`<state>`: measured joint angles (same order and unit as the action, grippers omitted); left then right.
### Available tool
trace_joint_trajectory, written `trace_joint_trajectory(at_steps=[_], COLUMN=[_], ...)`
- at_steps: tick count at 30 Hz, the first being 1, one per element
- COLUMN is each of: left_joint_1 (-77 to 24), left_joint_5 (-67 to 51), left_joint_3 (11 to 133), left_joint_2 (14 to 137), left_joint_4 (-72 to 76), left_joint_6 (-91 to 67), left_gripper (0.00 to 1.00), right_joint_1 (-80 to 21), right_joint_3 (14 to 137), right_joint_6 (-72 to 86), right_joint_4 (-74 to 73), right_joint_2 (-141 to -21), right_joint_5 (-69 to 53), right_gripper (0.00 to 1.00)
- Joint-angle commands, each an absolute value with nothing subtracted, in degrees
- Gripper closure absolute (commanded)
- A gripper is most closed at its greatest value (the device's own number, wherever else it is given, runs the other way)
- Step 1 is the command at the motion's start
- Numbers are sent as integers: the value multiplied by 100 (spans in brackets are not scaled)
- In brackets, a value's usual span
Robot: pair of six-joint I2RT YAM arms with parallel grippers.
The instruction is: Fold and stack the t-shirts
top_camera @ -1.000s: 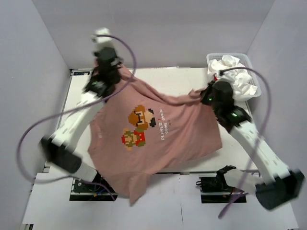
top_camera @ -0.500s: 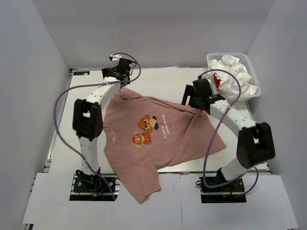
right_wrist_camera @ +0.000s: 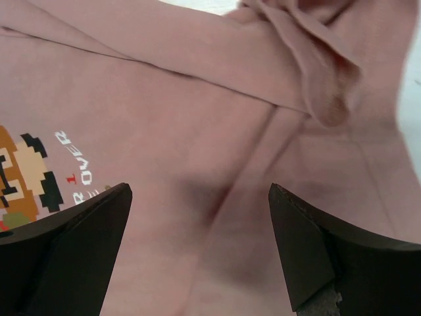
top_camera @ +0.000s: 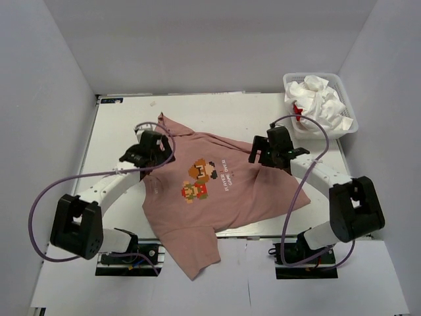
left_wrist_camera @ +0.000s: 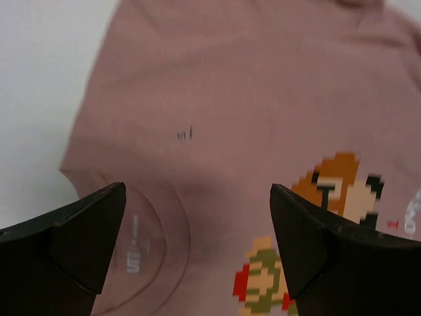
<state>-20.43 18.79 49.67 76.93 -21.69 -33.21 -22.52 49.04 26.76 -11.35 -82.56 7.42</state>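
A dusty-pink t-shirt with a pixel-character print lies spread on the table, one sleeve hanging over the near edge. My left gripper hovers over the shirt's collar side, open, with the neckline and print below its fingers. My right gripper stands open over the shirt's right part, where a bunched fold lies. Nothing is held by either. White t-shirts, one showing a red patch, are piled in the basket.
A white lattice basket sits at the table's far right corner. The white table shows bare at left and back. Grey walls enclose the workspace on three sides. Purple cables loop from both arms.
Both grippers let go of the pink shirt, which dropped flat onto the table. Both arms then drew back toward the near side and now hover low over it.
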Motion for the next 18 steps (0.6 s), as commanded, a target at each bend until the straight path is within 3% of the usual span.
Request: trace_joint_trajectory(at_steps=[1, 11, 18], left_joint_1=[-2074, -2074, -2074], left_joint_5=[941, 835, 1098], left_joint_3=[4170, 2901, 2541], left_joint_2=[6936, 6407, 6951], left_joint_4=[-1382, -976, -1081], left_joint_6=[-3752, -4087, -4192], left_gripper=[0, 0, 0], right_joint_1=[-2267, -2268, -2294], right_joint_3=[5123, 5862, 6187], right_joint_6=[2838, 3225, 3507], right_joint_4=[-458, -185, 86], right_joint_2=[-8734, -10212, -10424], right_joint_5=[290, 623, 1625], right_gripper=[10, 10, 10])
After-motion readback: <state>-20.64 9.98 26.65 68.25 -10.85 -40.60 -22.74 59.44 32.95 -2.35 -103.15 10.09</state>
